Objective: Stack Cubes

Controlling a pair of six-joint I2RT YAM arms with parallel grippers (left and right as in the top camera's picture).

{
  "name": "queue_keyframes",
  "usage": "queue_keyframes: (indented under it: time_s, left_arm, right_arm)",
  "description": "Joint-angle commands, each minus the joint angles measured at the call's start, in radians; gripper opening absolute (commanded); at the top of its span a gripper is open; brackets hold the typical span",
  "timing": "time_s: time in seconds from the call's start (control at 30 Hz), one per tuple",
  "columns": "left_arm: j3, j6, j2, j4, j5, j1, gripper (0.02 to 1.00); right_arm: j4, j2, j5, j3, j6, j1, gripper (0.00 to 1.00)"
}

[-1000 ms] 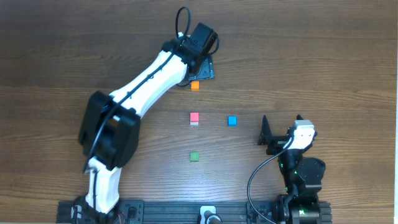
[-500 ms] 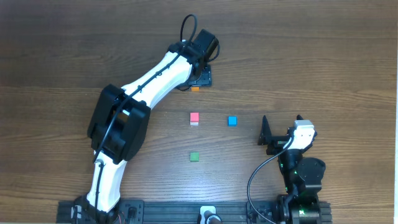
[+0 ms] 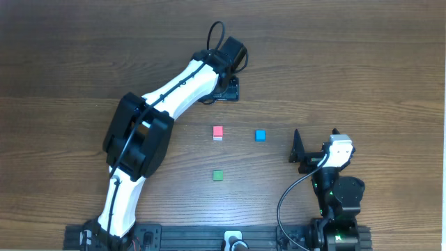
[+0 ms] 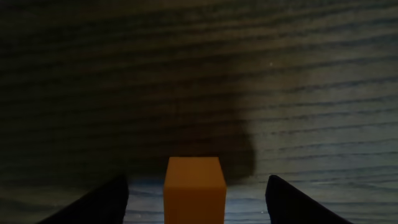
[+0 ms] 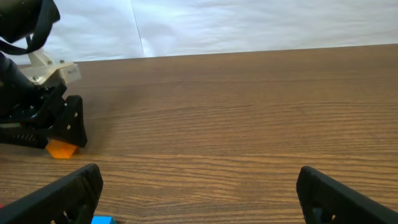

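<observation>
An orange cube (image 4: 194, 185) rests on the wooden table (image 3: 362, 63), midway between the wide-apart fingers of my left gripper (image 4: 196, 208), which is open and touches neither side. The right wrist view shows that gripper (image 5: 57, 121) low over the orange cube (image 5: 61, 149). From above, the left gripper (image 3: 226, 86) sits at the far middle of the table and covers the cube. A pink cube (image 3: 218, 132), a blue cube (image 3: 260, 135) and a green cube (image 3: 218, 176) lie apart nearer the bases. My right gripper (image 3: 315, 144) stands open and empty at the right.
White paper or a wall (image 5: 249, 25) lies beyond the table's far edge. The blue cube (image 5: 103, 219) lies to the left of the right gripper. Bare wood surrounds the cubes.
The left gripper has come down around the orange cube, which is now covered in the top view, and the left arm's elbow has shifted right. The right arm has not moved.
</observation>
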Motion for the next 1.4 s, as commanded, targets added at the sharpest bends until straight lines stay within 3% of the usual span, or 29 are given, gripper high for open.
queue_keyframes:
  time_s: [0.03, 0.2, 0.47, 0.87, 1.13, 1.4]
  left_arm:
    - [0.017, 0.014, 0.017, -0.014, 0.012, -0.001, 0.663]
    - [0.017, 0.014, 0.021, -0.016, 0.011, -0.002, 0.59]
    - [0.017, 0.014, 0.029, -0.016, 0.012, -0.002, 0.384]
    - [0.017, 0.014, 0.027, -0.014, 0.012, -0.002, 0.152]
    - [0.017, 0.002, -0.109, -0.062, 0.007, -0.008, 0.108]
    - [-0.047, -0.097, -0.334, -0.189, -0.008, -0.08, 0.097]
  right_arm:
    - [0.002, -0.009, -0.008, -0.008, -0.002, -0.001, 0.991]
    - [0.002, -0.009, -0.008, -0.008, -0.002, -0.001, 0.993]
    - [0.002, -0.009, -0.008, -0.008, -0.002, -0.001, 0.991]
    - [0.002, -0.009, -0.008, -0.008, -0.002, -0.001, 0.993]
    - [0.002, -0.009, -0.008, -0.008, -0.002, -0.001, 0.993]
    - [0.002, -0.009, -0.008, -0.008, -0.002, -0.001, 0.993]
